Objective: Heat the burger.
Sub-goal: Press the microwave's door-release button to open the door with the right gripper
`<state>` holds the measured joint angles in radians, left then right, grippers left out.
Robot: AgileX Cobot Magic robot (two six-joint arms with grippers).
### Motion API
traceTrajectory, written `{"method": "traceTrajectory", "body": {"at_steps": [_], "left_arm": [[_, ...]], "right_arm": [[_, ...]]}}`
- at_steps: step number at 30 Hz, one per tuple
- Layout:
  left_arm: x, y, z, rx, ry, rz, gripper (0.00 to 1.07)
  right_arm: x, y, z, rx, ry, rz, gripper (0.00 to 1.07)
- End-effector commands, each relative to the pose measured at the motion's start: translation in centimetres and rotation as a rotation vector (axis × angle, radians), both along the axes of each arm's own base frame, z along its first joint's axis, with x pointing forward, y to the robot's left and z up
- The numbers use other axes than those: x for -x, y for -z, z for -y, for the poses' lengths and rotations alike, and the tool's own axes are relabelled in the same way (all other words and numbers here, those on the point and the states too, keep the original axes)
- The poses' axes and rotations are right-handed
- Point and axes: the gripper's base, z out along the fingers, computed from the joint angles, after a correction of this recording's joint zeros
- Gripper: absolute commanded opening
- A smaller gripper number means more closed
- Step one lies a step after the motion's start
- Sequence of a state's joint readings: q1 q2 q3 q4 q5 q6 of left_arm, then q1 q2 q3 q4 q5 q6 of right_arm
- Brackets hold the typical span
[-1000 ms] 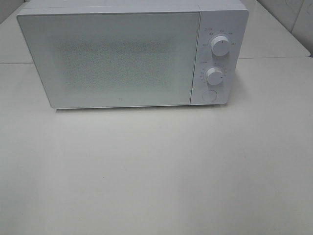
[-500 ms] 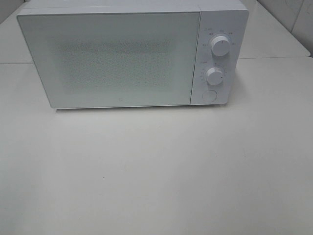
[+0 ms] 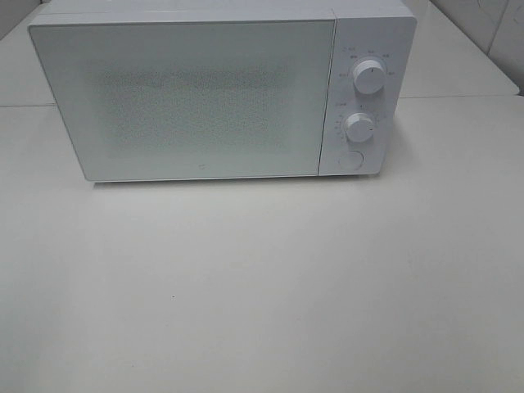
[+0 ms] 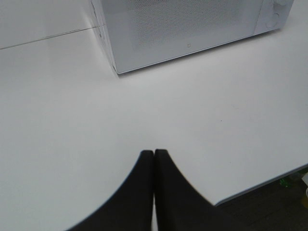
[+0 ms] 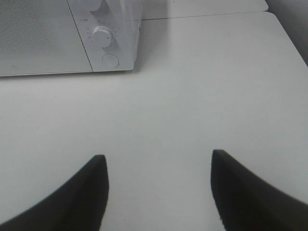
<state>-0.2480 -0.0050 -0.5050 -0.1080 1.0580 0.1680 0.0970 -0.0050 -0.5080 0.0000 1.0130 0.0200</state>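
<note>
The burger is out of view in every frame. A white microwave (image 3: 205, 90) stands at the back of the table with its door shut; it also shows in the left wrist view (image 4: 187, 29) and in the right wrist view (image 5: 57, 38). It has two round knobs (image 3: 368, 78) and a round button (image 3: 350, 160) on its right panel. My left gripper (image 4: 154, 153) is shut and empty, low over the table in front of the microwave's left corner. My right gripper (image 5: 159, 161) is open and empty, in front of the microwave's right end. Neither gripper shows in the exterior high view.
The white table (image 3: 262, 286) spreads in front of the microwave. Its front edge (image 4: 260, 185) shows in the left wrist view, with dark floor beyond. A seam between table tops (image 3: 458, 97) runs behind the microwave's right side.
</note>
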Motion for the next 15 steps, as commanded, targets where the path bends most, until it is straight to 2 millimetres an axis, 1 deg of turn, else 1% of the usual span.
{"method": "traceTrajectory", "body": {"at_steps": [1, 15], "left_arm": [[0.24, -0.05, -0.05, 0.016, -0.006, 0.03, 0.0], [0.24, -0.05, -0.05, 0.016, -0.006, 0.03, 0.0]], "right_arm": [[0.27, 0.05, 0.02, 0.003, 0.0, 0.031, 0.6], [0.27, 0.05, 0.02, 0.003, 0.0, 0.031, 0.6]]}}
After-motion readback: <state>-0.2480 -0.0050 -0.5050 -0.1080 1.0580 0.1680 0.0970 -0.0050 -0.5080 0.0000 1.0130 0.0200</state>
